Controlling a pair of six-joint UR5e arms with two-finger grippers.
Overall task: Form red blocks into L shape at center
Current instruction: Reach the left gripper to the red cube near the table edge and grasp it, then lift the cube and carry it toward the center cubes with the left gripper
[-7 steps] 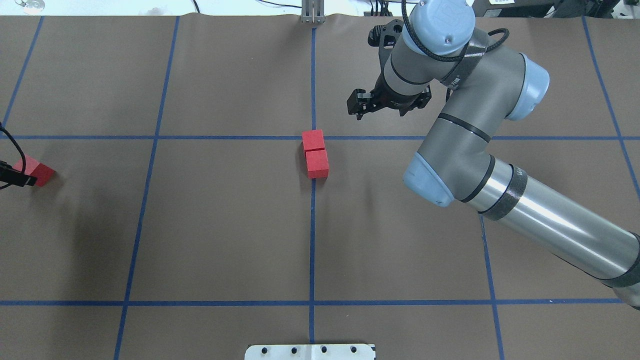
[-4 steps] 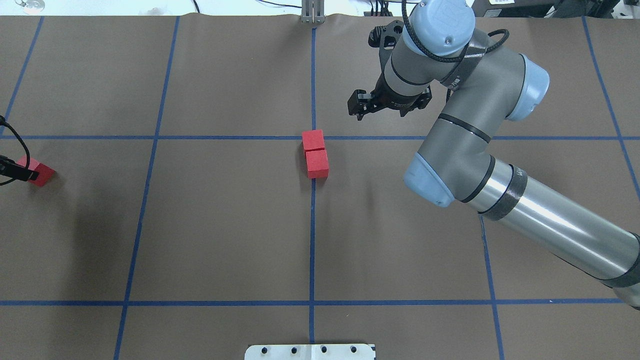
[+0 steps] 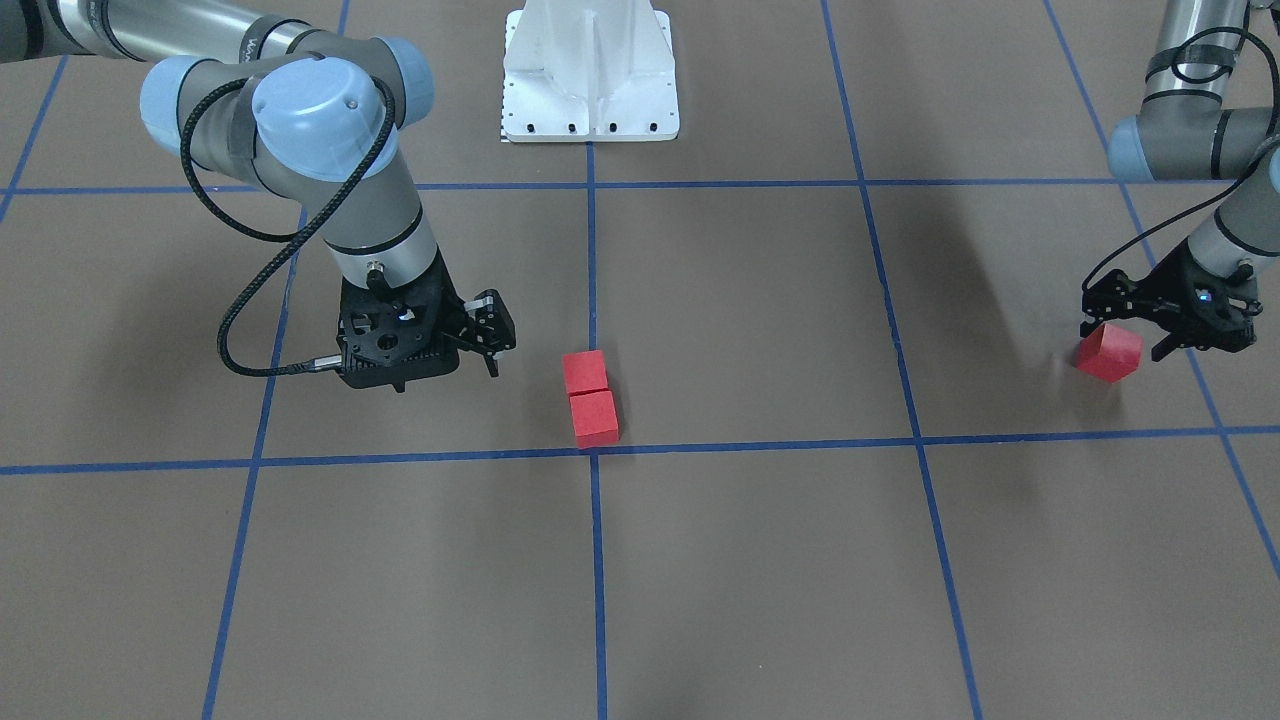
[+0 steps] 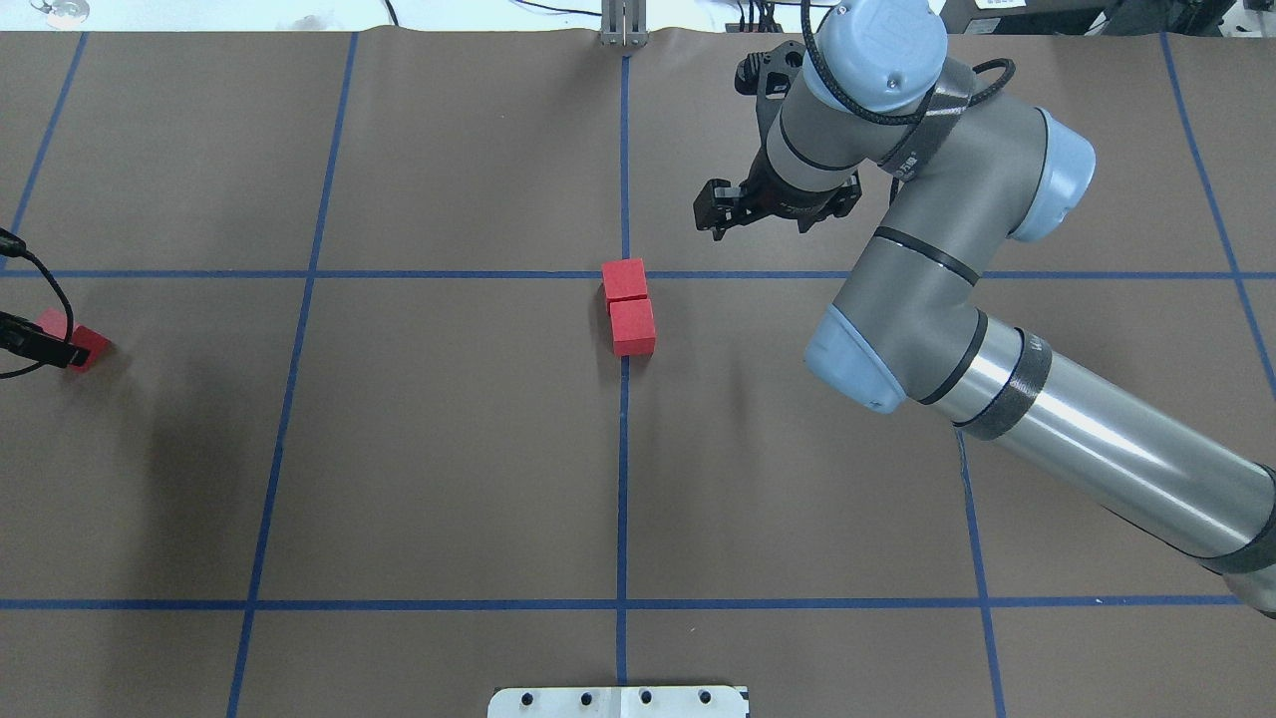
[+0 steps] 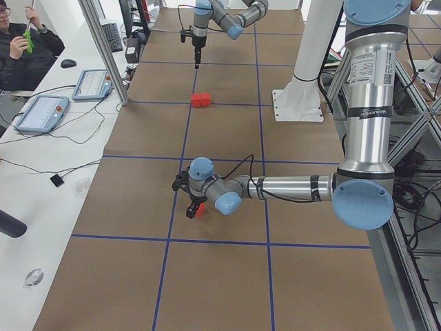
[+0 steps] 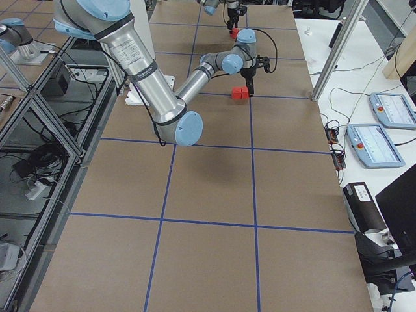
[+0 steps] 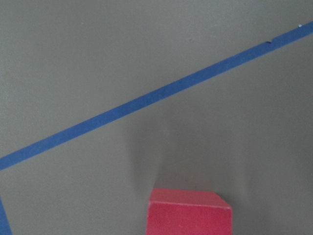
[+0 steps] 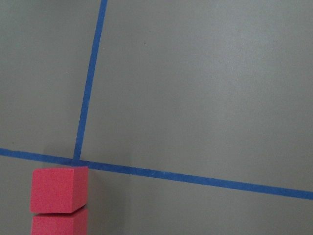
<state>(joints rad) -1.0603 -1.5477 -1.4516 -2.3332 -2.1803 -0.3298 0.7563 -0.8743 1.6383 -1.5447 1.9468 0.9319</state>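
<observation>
Brown matte paper covers the table point(image 4: 449, 449), flat and gridded with blue tape point(image 4: 449, 274); landmark is the centre crossing point(image 4: 624, 274). Right arm point(image 4: 1097, 469) is a smooth silver tube with grey joints and pale blue caps, reaching past the crossing on the robot's right. Left arm point(image 5: 289, 187) has the same build and sits well out to the robot's left of the crossing. White metal base plate point(image 3: 590, 80) with bolt holes stands on the robot's side of the crossing. Right claw point(image 4: 758, 231) is black, fingers spread, holding nothing and touching nothing, just beyond the crossing to its right. Left claw point(image 3: 1125, 340) is black, fingers spread either side of the third red block point(image 3: 1105, 358); contact can't be told. That block sits on the paper far to the crossing's left, turned at an angle. Two red blocks point(image 4: 630, 309) are plain matte cubes, touching face to face in a short row from the crossing toward the robot.
</observation>
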